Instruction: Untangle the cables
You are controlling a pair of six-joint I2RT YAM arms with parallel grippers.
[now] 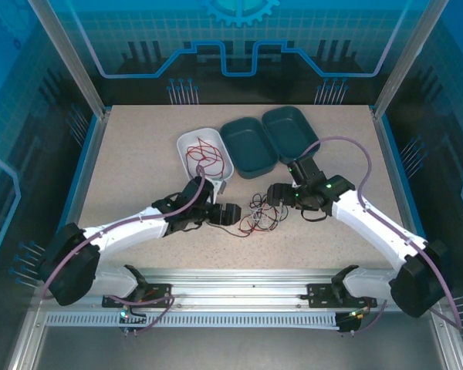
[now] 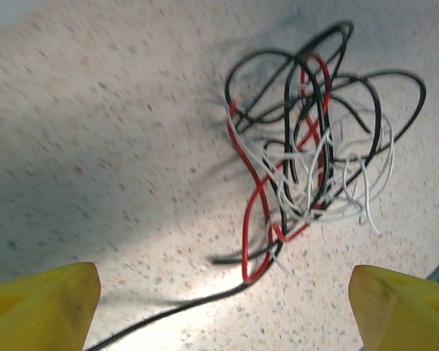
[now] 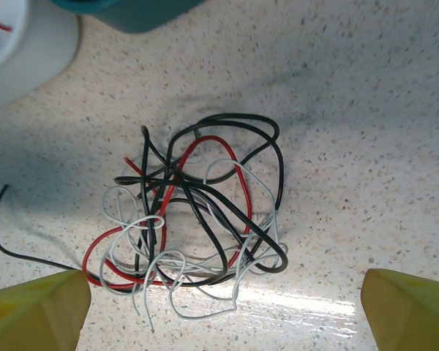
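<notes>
Speckled beige tabletop fills a booth with blue patterned walls on three sides and an aluminium rail along the near edge. Bare surface lies open to the far left and far right of the arms, and in a narrower strip between the arms and the rail.

The cables, red, black and whitish-grey, lie knotted in one loose heap on the table near its middle, between the two arm tips. One black strand trails out of the heap across the tabletop.

The left gripper has its yellow fingers spread wide apart, the heap ahead of them and untouched. The right gripper is likewise spread wide, holding nothing, with the heap between and just beyond its tips.

Behind the heap, a white tray holds a coiled red wire. Two teal trays sit just beside it to the right, touching each other
</notes>
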